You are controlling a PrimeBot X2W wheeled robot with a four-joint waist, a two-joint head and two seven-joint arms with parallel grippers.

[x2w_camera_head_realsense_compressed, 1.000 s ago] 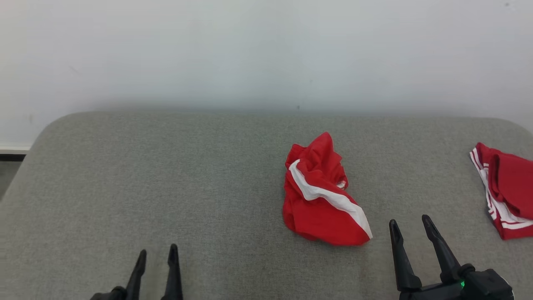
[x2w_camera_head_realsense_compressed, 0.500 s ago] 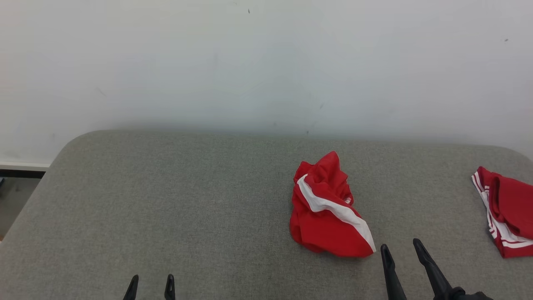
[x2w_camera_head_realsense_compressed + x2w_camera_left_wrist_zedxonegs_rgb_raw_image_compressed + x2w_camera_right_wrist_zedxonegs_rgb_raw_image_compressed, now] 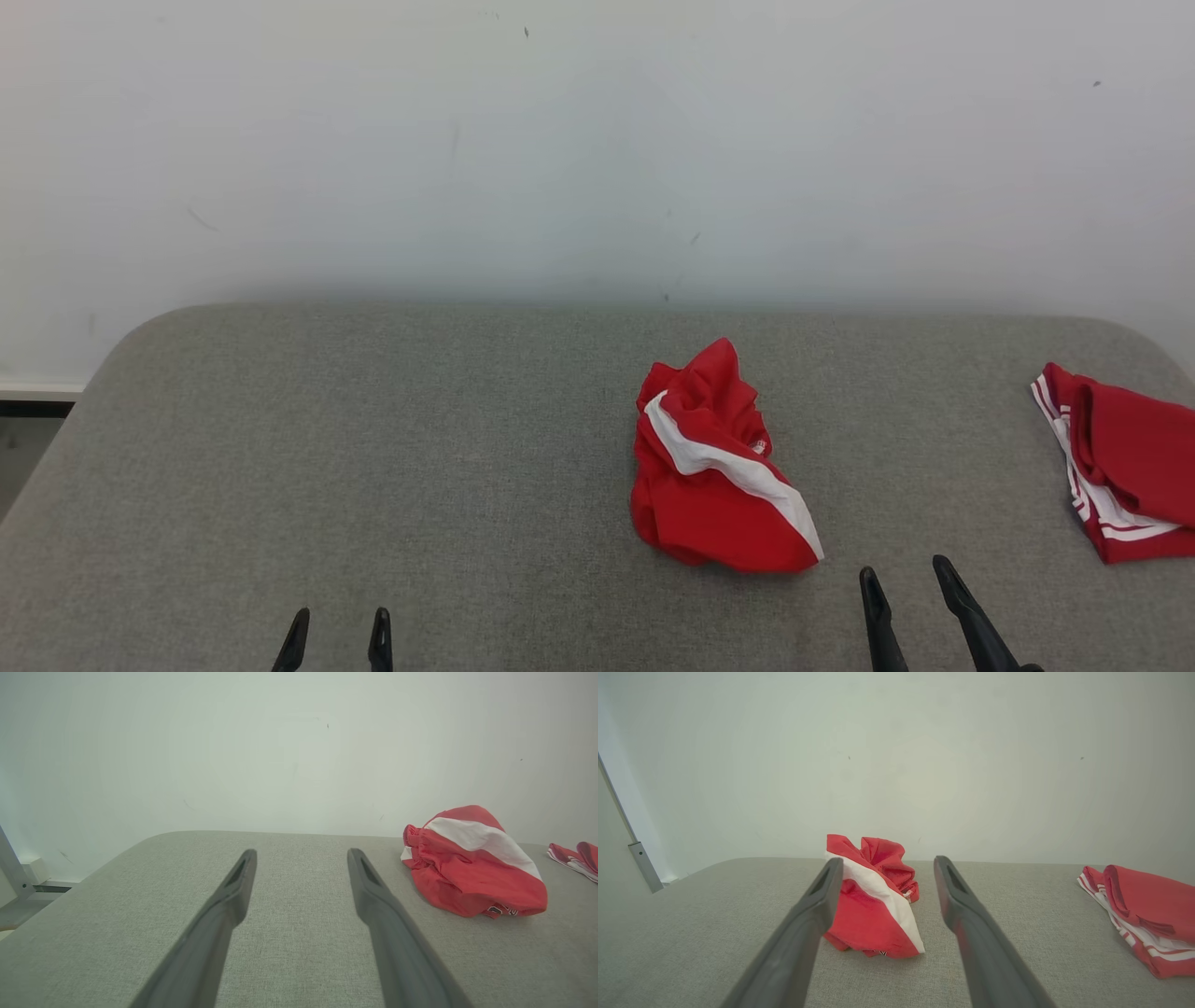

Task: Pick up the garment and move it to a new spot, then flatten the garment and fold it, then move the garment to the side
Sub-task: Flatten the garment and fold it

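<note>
The garment [image 3: 714, 467] is a crumpled red heap with a broad white stripe, lying right of the middle of the grey padded table [image 3: 373, 448]. It also appears in the left wrist view at the right as the garment [image 3: 472, 863], and ahead of my right fingers as the garment [image 3: 873, 896]. My left gripper [image 3: 338, 623] stands open at the bottom left, well clear of the cloth. My right gripper [image 3: 904, 581] is open too, just right of and nearer than the heap, not touching it. In the wrist views both the left gripper [image 3: 301, 856] and right gripper [image 3: 887, 863] hold nothing.
A second red cloth with white stripes [image 3: 1116, 462] lies folded at the table's right edge, also seen as the folded cloth [image 3: 1143, 910]. A pale wall [image 3: 597, 140] rises behind the table. The table's left half is bare fabric. A metal post [image 3: 642, 863] stands at the far left.
The head camera has tilted and shifted, so the whole scene sits lower in the picture. Both grippers show less of themselves at the bottom edge. The garment lies as before.
</note>
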